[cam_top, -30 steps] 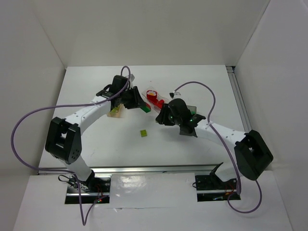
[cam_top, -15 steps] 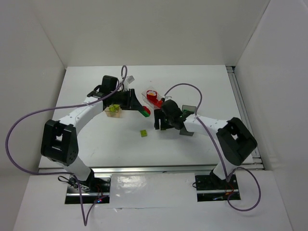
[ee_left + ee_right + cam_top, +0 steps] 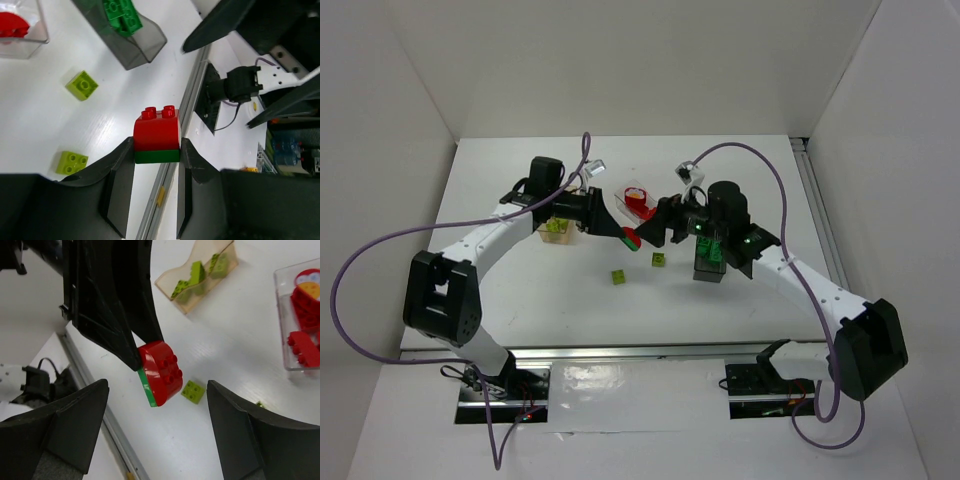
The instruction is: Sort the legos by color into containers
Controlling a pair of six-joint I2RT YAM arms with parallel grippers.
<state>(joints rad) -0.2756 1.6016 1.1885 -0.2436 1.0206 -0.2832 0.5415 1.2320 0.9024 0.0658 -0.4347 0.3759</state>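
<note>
Over the white table (image 3: 740, 310) both arms lean in toward the middle. The left arm (image 3: 500, 232) stretches out low and the right arm (image 3: 790, 275) is bent at the elbow, so their wrists nearly face each other. Behind them sit the three tubs. The tan tub (image 3: 200, 277) holds yellow-green pieces, the clear tub (image 3: 281, 315) holds red ones, and the dark grey tub (image 3: 145, 47) holds green ones. The left gripper (image 3: 156, 150) is clamped on a red brick (image 3: 156, 130) stuck to a thin green plate (image 3: 156, 156), and holds it up off the table. The right gripper (image 3: 658, 222) faces that stack with its fingers spread wide and nothing between them. It looks to me like a hand-to-hand split: the right fingers need to close on the red half and pull, so that each colour can go to its own tub. Two loose yellow-green bricks (image 3: 618, 277) lie on the table just below, not yet sorted.
</note>
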